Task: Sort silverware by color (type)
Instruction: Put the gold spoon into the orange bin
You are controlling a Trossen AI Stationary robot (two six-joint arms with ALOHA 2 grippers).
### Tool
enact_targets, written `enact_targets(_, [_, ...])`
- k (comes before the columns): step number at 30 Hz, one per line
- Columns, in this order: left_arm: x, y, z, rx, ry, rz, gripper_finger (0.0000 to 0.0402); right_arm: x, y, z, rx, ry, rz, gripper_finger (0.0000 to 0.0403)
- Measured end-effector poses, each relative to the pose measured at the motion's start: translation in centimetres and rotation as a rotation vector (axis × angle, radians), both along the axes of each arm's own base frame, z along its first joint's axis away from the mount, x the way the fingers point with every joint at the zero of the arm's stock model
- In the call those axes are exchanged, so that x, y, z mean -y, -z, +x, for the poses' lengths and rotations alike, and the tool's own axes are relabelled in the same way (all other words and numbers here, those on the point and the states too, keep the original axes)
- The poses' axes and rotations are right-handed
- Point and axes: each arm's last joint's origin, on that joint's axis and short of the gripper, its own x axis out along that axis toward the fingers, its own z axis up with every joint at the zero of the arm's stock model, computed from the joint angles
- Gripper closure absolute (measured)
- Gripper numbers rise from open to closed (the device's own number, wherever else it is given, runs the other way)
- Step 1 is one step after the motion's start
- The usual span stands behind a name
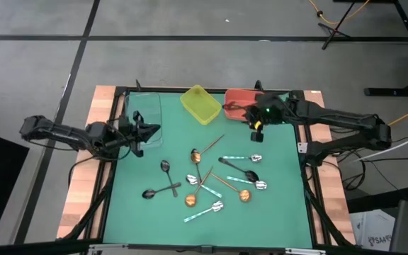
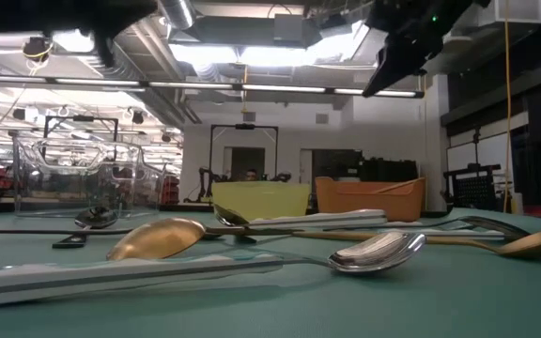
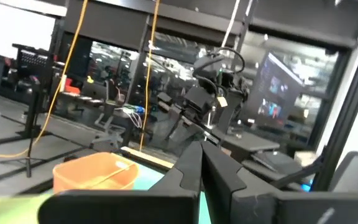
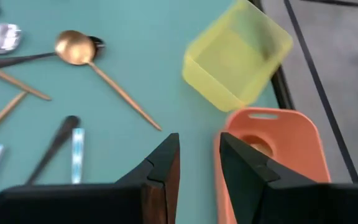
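Observation:
Several small spoons lie scattered flat on the green mat (image 1: pixel 275 205): black ones (image 1: pixel 165 168), copper-gold ones (image 1: pixel 195 154) and silver ones with pale teal handles (image 1: pixel 243 158). One copper-gold spoon (image 4: pixel 260 147) seems to lie inside the orange bin (image 1: pixel 238 99). My right gripper (image 4: pixel 197 168) hovers open and empty above the mat at the orange bin's near edge (image 1: pixel 256 134). My left gripper (image 1: pixel 154 130) hangs shut and empty at the mat's left side, beside the clear bin (image 1: pixel 146 113); its fingers (image 3: pixel 188 168) point level across the table.
Three bins stand along the mat's far edge: clear at the left, yellow (image 1: pixel 202 104) in the middle, orange at the right. A black frame rims the mat, with wooden table strips (image 1: pixel 83 191) outside it. In the low view a gold spoon (image 2: pixel 153 238) and a silver spoon (image 2: pixel 374 252) lie nearest.

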Motion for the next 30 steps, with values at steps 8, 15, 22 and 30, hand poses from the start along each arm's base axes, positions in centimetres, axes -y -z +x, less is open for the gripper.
enact_targets(8, [1.3,-4.3,6.1,-0.172,0.004,0.138,0.0398,-3.0,0.0,0.6,0.009,-0.083,0.041,0.0299])
enact_targets(15, [2.3,-5.4,11.7,-0.264,0.082,0.188,0.0398,-5.5,0.1,0.6,0.001,-0.086,0.021,0.0299])
enact_targets(22, [3.1,-4.6,16.0,-0.327,0.113,0.199,0.0383,-7.5,0.2,0.4,-0.010,-0.106,0.061,0.0299])
enact_targets(30, [2.6,-1.5,19.7,-0.432,0.093,0.172,0.0313,-9.0,0.5,0.0,-0.042,-0.135,0.091,0.0299])
